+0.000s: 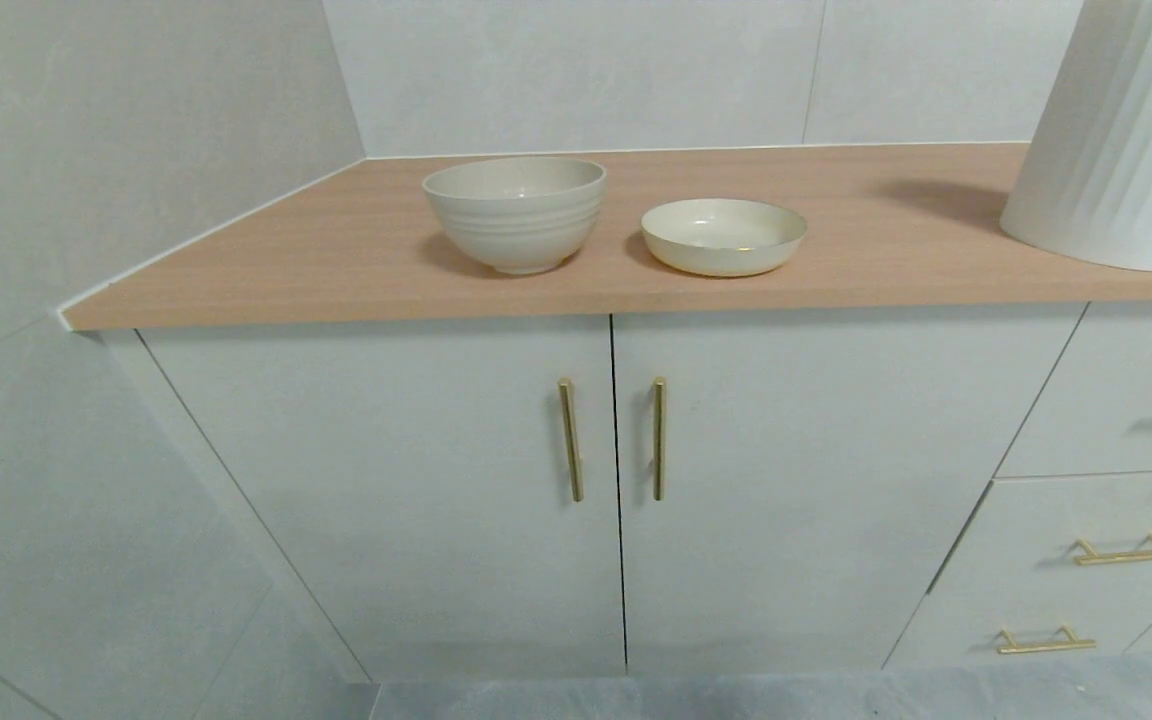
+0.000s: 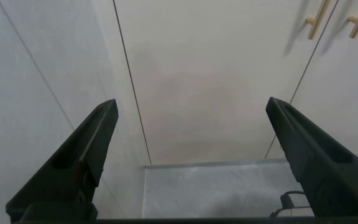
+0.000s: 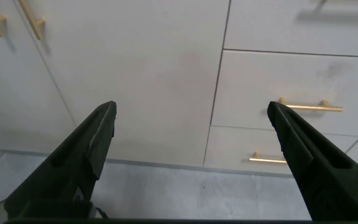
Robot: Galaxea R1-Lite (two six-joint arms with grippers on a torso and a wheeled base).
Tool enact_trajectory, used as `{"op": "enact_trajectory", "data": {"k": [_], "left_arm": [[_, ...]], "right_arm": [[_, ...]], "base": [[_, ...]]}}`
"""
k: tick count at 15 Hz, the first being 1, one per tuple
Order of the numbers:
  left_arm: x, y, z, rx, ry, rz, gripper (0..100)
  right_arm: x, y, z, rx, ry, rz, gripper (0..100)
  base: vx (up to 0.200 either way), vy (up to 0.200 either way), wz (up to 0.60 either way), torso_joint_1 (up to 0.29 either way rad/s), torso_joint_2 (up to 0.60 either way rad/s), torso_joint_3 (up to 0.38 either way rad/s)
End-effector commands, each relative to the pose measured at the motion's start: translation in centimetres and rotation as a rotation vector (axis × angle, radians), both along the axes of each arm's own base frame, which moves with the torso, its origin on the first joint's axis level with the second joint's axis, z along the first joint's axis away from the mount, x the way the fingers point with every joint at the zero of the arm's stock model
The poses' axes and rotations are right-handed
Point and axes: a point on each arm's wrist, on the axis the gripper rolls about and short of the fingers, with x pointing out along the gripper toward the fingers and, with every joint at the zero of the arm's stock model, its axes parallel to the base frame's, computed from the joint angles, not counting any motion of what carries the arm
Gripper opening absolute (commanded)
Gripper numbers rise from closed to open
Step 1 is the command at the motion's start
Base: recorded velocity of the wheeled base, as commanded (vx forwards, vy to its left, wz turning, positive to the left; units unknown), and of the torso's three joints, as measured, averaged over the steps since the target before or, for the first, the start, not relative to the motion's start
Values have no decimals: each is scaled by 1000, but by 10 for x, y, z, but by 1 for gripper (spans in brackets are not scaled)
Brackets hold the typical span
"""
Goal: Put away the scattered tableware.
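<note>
The left hand has its fingers spread wide with nothing between them, held low before the left cupboard door. The right hand is likewise parted and empty, facing the right door and the drawers beside it. Both are well below the tableware. Up on the bench stand the deep ribbed bowl and, just beside it but apart, the shallow dish, both upright and near the front edge. Both look rigid, light and smooth-glazed — likely breakable and inclined to slip. The bowl is probably best pinched over its rim, one finger inside and one outside. The dish's low, sloping wall offers less purchase, so a firm rim pinch at its near edge seems safest — lifted level, not dragged.
</note>
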Motion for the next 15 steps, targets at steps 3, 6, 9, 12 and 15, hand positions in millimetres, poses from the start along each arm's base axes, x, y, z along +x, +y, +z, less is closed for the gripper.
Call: {"op": "enact_trajectory", "data": {"k": [3,6,9,12,15], "left_arm": [[0,0,0,0,0,0,100],[0,0,0,0,0,0,100],[0,0,0,0,-1,0,100],[0,0,0,0,-1,0,100],[0,0,0,0,0,0,100]], "right_arm": [[0,0,0,-10,-1,3,100],[-13,0,47,10,-136,17,100],[1,2,46,9,72,163,100],[11,6,46,36,197,336,100],[41,9,66,58,350,405,100]], "base": [[0,0,0,0,0,0],[0,0,0,0,0,0],[0,0,0,0,0,0],[0,0,0,0,0,0],[0,0,0,0,0,0]]}}
